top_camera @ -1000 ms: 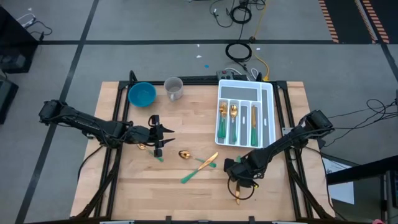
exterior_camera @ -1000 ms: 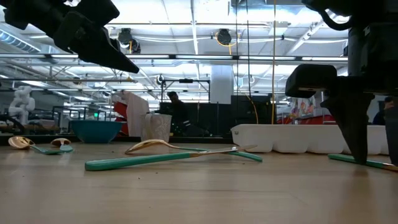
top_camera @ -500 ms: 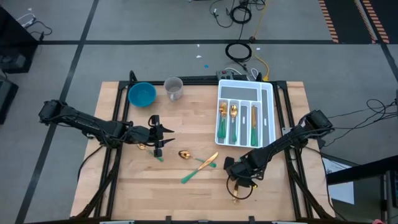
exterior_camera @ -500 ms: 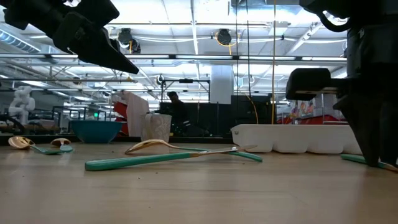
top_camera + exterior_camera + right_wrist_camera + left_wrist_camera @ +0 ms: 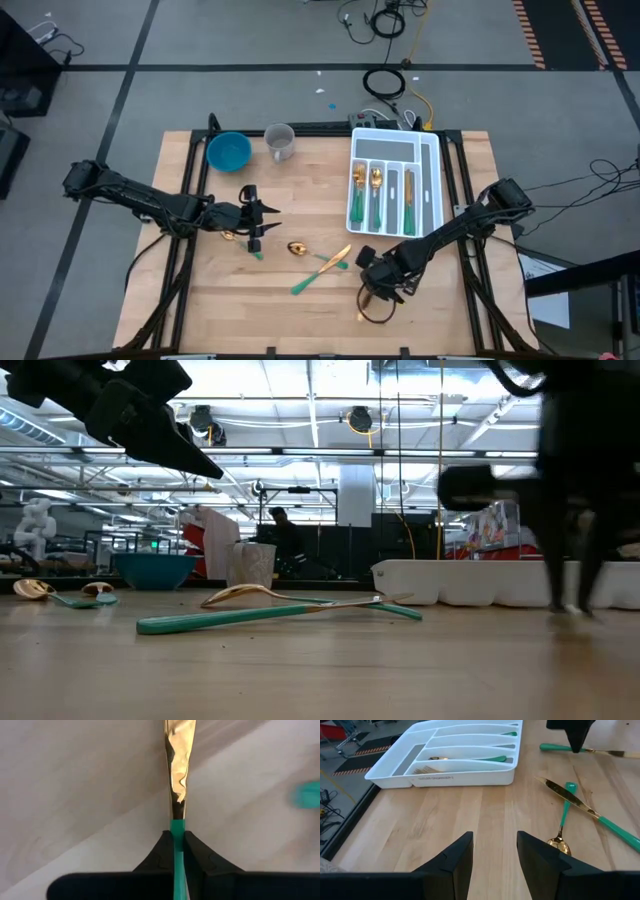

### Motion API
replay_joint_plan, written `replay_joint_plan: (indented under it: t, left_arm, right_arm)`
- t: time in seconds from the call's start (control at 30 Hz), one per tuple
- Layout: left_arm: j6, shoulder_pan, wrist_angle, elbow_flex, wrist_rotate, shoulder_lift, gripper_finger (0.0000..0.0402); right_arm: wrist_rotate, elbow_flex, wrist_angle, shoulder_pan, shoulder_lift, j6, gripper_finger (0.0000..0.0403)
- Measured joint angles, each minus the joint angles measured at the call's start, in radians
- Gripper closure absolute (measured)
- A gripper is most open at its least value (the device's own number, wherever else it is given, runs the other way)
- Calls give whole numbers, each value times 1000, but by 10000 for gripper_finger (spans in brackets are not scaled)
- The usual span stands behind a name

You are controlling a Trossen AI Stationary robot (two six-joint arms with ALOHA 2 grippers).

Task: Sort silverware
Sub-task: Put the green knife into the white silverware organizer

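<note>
Overhead, table-level, 2 wrist close-ups

The light wooden bench [image 5: 210, 290] carries a black frame. At its far edge rest a blue bowl [image 5: 228, 151] and, just beside it, a grey mug [image 5: 280, 141]. A white cutlery tray [image 5: 432, 190] lies at the far right corner with pieces in its slots. Near the middle lie a gold spoon [image 5: 297, 249] and a green-handled knife [image 5: 320, 271] crossing it [image 5: 327, 261]; two more spoons [image 5: 60, 594] lie farther left.
</note>
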Motion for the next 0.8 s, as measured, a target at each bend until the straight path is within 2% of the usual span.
replay_joint_plan:
  t: [0.23, 0.47, 0.57, 0.8]
  left_arm:
    - [0, 0, -26, 0, 0, 0, 242]
    - [0, 0, -47, 0, 0, 0, 242]
    - [3, 0, -48, 0, 0, 0, 242]
    - [5, 0, -54, 0, 0, 0, 242]
  right_arm:
    - [-20, 77, -64, 2, -26, 93, 403]
    - [20, 171, -182, -24, -31, 373, 403]
    - [36, 211, -239, -44, -31, 430, 403]
    - [191, 257, -258, -97, -64, 578, 403]
